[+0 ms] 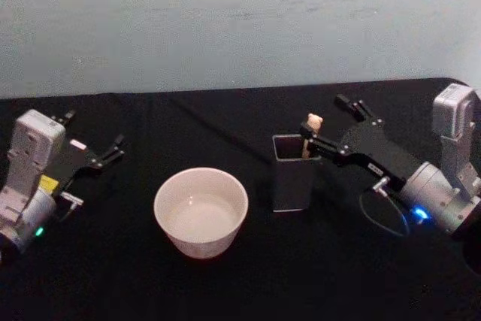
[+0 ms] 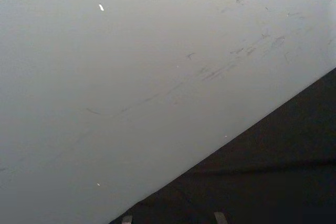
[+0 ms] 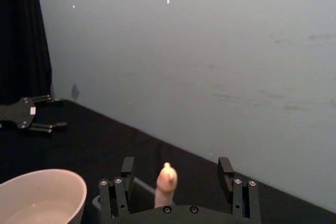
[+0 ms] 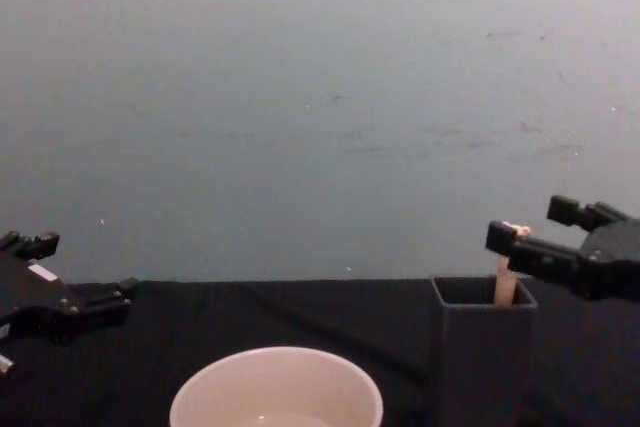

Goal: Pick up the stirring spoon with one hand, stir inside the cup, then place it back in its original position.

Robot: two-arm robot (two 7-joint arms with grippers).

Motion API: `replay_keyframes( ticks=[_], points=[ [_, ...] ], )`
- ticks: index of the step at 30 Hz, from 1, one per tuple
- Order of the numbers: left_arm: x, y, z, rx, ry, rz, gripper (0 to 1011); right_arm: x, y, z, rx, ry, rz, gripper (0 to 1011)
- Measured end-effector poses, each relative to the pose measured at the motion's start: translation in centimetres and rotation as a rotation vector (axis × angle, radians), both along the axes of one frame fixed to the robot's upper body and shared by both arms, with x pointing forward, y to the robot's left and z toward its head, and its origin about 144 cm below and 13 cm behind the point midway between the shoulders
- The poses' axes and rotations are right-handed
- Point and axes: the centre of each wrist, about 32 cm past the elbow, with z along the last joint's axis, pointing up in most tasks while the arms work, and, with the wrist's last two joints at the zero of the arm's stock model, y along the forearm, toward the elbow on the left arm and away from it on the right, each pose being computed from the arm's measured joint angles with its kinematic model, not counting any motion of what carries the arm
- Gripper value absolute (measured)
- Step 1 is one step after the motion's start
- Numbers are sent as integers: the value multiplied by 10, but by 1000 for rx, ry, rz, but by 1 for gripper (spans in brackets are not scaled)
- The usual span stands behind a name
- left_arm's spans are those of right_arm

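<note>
The stirring spoon (image 1: 313, 122) stands upright in a dark grey square holder (image 1: 291, 178), its beige bear-head top (image 3: 166, 182) poking above the rim. My right gripper (image 1: 323, 118) is open, one finger on each side of the handle (image 4: 506, 285) with gaps between. The cream-white cup (image 1: 201, 212) sits left of the holder and holds clear liquid. The spoon's bowl is hidden inside the holder. My left gripper (image 1: 94, 129) rests open on the table at the far left, well away from the cup.
A black cloth covers the table (image 1: 248, 291), and a pale wall (image 4: 320, 97) runs along its far edge. There is free room between the cup and the left gripper (image 4: 85, 267) and along the table's front.
</note>
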Motion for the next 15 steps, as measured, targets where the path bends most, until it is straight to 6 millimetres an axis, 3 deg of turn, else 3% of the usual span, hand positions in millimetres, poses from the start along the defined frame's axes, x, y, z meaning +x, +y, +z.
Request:
replay_keyframes(
  ticks=[15],
  points=[
    [0, 0, 0, 0, 0, 0, 1001, 6, 7, -7, -1, 38, 19, 1000]
  ],
)
